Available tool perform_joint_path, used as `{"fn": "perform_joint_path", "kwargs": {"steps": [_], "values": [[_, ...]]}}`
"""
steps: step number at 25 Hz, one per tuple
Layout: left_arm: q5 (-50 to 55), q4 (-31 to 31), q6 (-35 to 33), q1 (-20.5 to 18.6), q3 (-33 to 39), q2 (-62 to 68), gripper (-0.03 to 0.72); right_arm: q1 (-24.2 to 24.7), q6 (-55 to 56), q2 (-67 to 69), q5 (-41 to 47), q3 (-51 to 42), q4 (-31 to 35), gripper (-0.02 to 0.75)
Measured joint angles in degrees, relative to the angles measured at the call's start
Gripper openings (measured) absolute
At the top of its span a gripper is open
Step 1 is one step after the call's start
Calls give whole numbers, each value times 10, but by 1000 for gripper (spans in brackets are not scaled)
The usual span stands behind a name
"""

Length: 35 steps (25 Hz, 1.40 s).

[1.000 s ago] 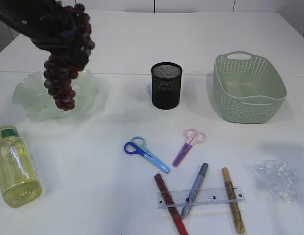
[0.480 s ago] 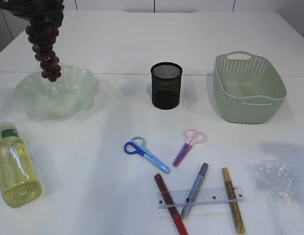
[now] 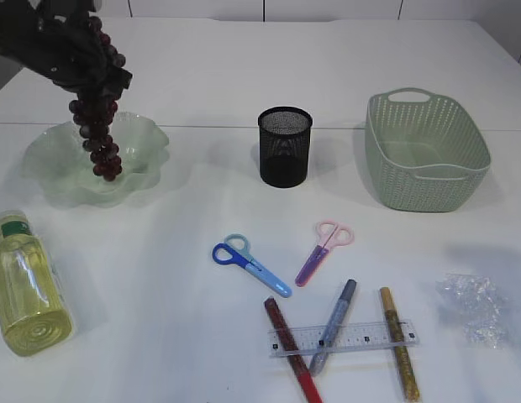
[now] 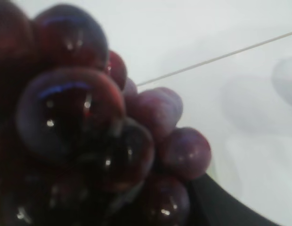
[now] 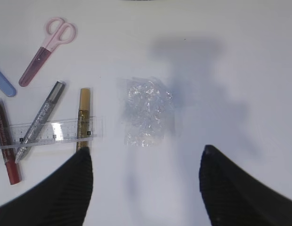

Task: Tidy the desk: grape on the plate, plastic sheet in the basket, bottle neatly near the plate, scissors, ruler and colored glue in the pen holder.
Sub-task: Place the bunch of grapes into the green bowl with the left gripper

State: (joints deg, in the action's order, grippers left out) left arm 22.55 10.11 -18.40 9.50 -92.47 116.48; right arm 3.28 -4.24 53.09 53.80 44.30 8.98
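Dangling from your left tool, clamped on its top, the glossy dark grape bunch hangs over the frilly translucent green plate. Your arm slants down from upper left. Right tool spread apart above the crinkled plastic sheet.

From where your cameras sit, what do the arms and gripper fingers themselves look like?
The left arm in the exterior view is black with a matte, bulky casing; no markings or cables can be made out. The right gripper shows two broad black fingers with a fine ribbed texture and rounded tips. The right arm itself is out of view.
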Motion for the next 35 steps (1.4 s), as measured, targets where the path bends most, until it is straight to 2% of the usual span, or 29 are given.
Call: {"fn": "perform_joint_path", "kwargs": {"steps": [5, 8, 14, 16, 18, 22, 25, 31, 35], "values": [[-2, 0, 0, -11, 0, 25, 253, 0, 0, 0, 1, 0, 1, 549], [0, 0, 0, -11, 0, 30, 304, 0, 0, 0, 1, 0, 1, 549], [13, 0, 0, -11, 0, 30, 546, 0, 0, 0, 2, 0, 1, 549], [20, 0, 0, -11, -1, 30, 600, 0, 0, 0, 3, 0, 1, 549], [28, 0, 0, -11, -1, 29, 622, 0, 0, 0, 3, 0, 1, 549], [50, 0, 0, -11, -1, 11, 631, 0, 0, 0, 7, 0, 1, 549], [105, 0, 0, -11, -1, -12, 620, 0, 0, 0, 8, 0, 1, 549], [289, -7, 1, -11, -1, -61, 474, 0, 0, 0, 8, 0, 1, 548], [377, -34, 35, -11, -1, -97, 441, 0, -5, 0, 6, 0, 1, 549]]}}
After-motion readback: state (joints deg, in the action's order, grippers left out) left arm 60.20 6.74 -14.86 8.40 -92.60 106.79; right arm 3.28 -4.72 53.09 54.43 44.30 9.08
